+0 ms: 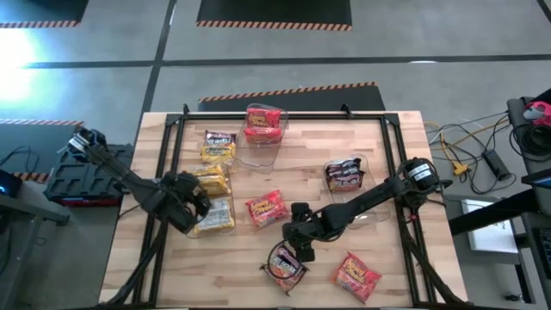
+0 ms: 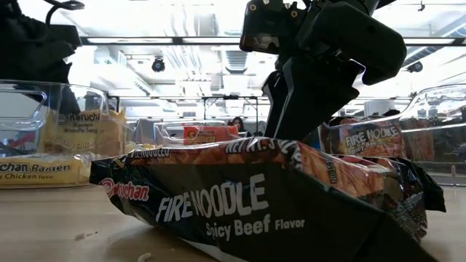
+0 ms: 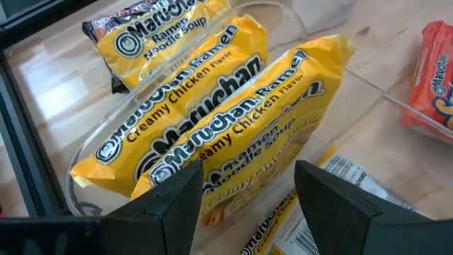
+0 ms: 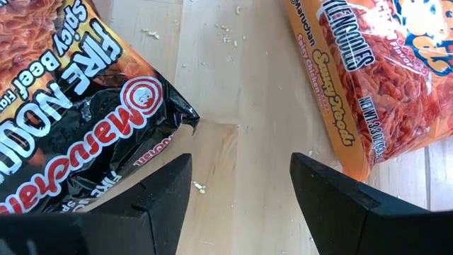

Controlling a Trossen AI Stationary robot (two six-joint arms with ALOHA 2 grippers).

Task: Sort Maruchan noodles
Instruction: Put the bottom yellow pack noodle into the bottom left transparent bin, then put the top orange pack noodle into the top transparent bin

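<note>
Maruchan noodle packets lie scattered on the wooden table. Two yellow packets [image 3: 233, 113] stand on edge in a clear bin [image 3: 88, 166] at the left. My left gripper [image 3: 244, 180] hangs open just above them, touching nothing. Another yellow packet [image 1: 215, 217] lies flat inside that bin. My right gripper [image 4: 241, 173] is open over bare wood, with a dark Fire Noodle packet [image 4: 71, 127] on one side and a red packet [image 4: 375, 78] on the other. The dark packet [image 2: 255, 196] lies flat near the table's front.
A clear bin [image 1: 263, 129] at the far middle holds red packets. A clear bin [image 1: 344, 175] at the right holds dark ones. Loose on the table lie a yellow packet [image 1: 218, 146] and two red packets [image 1: 267, 208], [image 1: 355, 275]. A black frame [image 1: 164, 172] edges the table.
</note>
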